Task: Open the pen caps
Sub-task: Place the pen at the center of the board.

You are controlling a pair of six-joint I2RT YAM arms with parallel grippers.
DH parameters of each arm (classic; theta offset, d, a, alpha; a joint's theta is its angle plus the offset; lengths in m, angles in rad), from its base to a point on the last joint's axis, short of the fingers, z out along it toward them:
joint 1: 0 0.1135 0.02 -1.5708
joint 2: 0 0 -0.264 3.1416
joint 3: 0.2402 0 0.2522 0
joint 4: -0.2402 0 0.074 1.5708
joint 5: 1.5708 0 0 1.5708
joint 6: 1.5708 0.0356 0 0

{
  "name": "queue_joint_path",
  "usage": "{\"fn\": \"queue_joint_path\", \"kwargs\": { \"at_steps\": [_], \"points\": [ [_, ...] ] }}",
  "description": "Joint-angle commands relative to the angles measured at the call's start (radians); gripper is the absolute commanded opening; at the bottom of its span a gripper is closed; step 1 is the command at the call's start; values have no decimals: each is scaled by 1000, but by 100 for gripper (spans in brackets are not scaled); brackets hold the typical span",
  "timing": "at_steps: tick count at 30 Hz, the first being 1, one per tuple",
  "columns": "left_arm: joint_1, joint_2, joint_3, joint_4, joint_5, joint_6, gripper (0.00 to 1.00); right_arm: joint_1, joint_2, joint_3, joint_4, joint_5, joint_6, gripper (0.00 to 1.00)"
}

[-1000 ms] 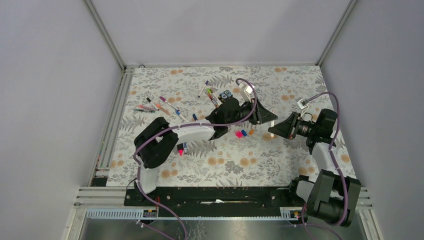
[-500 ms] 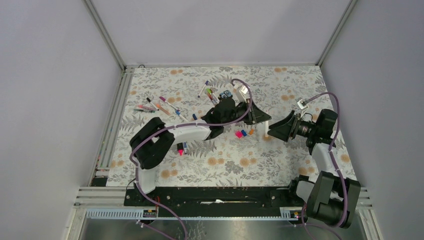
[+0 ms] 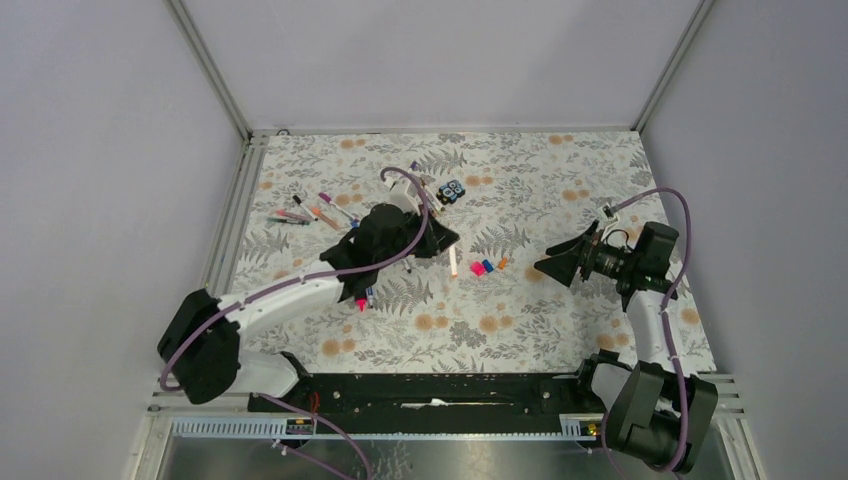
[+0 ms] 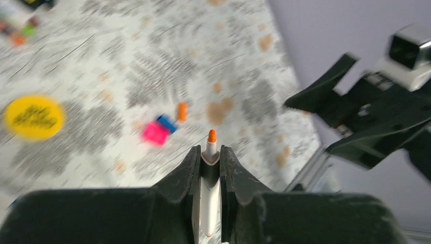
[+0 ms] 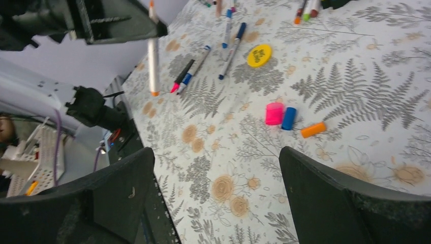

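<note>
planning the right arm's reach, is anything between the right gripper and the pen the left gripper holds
Nothing visible blocks it. The open right gripper faces the pen in the left gripper across open air. A pink cap, blue cap and orange cap lie flat on the table between them, probably beneath the path.

**Left arm** and **right arm**, both mounted on the black base rail: white link shells alternate with bulky black joint housings. A purple cable runs along each arm in loose loops, away from the rail. Farthest from the rail, the left gripper and right gripper have matte black, wedge-shaped fingers. A white-and-black camera block sits behind the right gripper.
</note>
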Motion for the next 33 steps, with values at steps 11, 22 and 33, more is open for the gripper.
{"fn": "queue_joint_path", "kwargs": {
  "at_steps": [11,22,33],
  "points": [
    [113,-193,-202,-498,-347,24,2,-34,-13,57,-168,119,-170,99],
    [184,13,-141,-589,-356,-10,1,-44,-10,53,-167,120,-172,100],
    [193,42,-125,-598,-370,-5,31,-44,-7,52,-167,117,-174,100]
  ]
}}
